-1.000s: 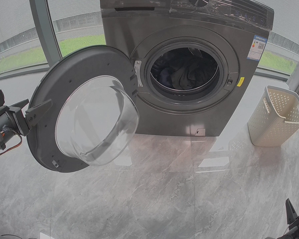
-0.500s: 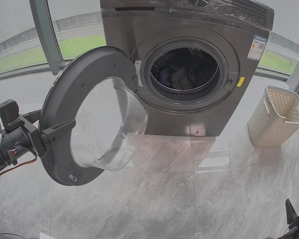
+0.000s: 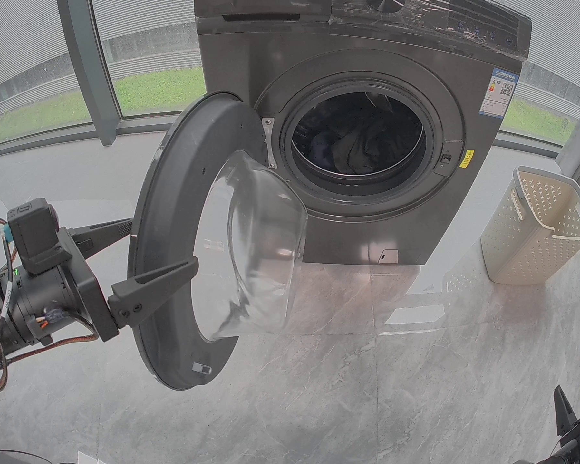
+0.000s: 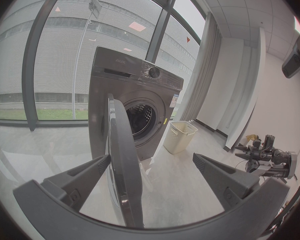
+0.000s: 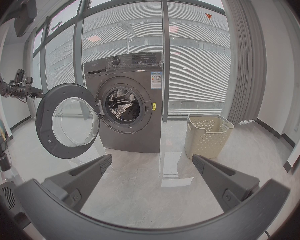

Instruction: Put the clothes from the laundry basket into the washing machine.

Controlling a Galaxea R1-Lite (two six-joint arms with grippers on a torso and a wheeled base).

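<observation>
When seen from the head: clothes (image 3: 357,138) piled inside washing machine (image 3: 367,40), seemingly empty basket (image 3: 535,227) beside it, so loading judged done; door (image 3: 174,162) half open, closing judged left to do; left gripper (image 3: 164,246) spread wide, straddling door rim. Left wrist: door edge between fingers (image 4: 90,170), close against one, contact unclear, nothing clamped. Right wrist: right gripper (image 5: 151,159) wide open, empty, well apart from basket
</observation>
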